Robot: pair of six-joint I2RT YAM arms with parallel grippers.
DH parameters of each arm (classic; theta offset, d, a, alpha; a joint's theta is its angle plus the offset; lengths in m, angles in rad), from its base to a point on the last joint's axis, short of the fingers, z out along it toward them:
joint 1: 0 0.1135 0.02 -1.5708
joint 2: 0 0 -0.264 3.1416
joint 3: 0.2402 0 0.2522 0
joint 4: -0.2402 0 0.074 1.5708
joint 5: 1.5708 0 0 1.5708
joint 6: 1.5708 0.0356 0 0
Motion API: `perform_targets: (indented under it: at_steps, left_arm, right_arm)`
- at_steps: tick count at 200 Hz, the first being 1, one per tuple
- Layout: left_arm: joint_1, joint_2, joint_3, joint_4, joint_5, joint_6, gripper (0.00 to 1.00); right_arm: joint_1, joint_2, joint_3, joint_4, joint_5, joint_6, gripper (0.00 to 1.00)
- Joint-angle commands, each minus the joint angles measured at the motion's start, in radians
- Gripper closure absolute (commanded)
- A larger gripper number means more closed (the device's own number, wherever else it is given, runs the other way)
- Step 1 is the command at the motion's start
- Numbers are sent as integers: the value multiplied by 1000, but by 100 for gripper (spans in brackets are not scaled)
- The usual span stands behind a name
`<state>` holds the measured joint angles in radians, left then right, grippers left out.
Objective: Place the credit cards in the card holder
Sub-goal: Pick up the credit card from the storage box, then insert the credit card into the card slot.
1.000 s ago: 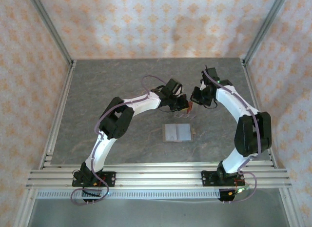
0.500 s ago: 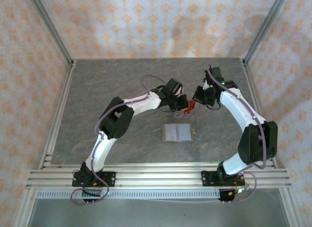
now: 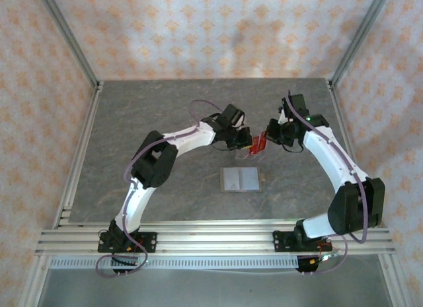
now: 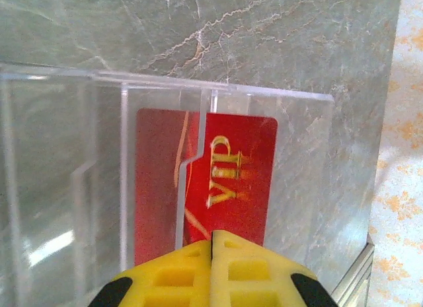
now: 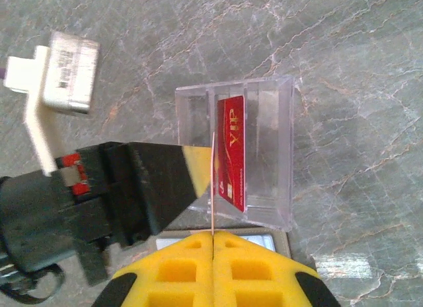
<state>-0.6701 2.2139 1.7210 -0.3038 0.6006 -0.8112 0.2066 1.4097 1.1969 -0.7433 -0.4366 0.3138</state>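
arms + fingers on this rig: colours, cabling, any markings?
Left arm and right arm: white links, bulky black joint housings, black bases. A lilac cable loops off the left arm; a small green light sits on the right. Fingers are yellow with square recesses and black outer corners, with no lettering visible. A white camera bracket is on the left wrist.

The rack (image 3: 250, 156) sits mid-frame in the top view, just above the card holder (image 3: 240, 179). One card (image 5: 232, 148) stands in it, a second card (image 5: 213, 188) close beside.
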Motion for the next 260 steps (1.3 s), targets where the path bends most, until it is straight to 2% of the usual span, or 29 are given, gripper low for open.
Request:
perform_targets:
  at_steps: [1,52,87,102,134,155,196,260]
  left_arm:
    - [29,-169,-77,-56,-17,59,93]
    - [49,-363,-309,-107,-42,151,86]
    - [10,-410,-455,-143,-96,203,83]
    - [-25,-409,-473,-159,-127,217,80]
    - [-71,-380,-486,-171,-164,214,78]
    - [-89,-368,-478,-186,-197,221,71]
    - [-107,-312,-436,-235,-255,234,64]
    - [-126,-250,-436,-252,-309,233,65]
  right_arm:
    - [0,-54,-46,49,-37,-3,100]
    - [10,-121,-179,184,-126,28,100]
    - [94,-151,-324,350,-153,53,100]
    - [129,-149,-386,434,-156,63,100]
    - [133,-155,-516,605,-184,103,100]
    - [133,-155,-573,676,-201,120,100]
    - [133,-163,-629,719,-204,124,100]
    - [132,-167,-665,732,-183,101,100]
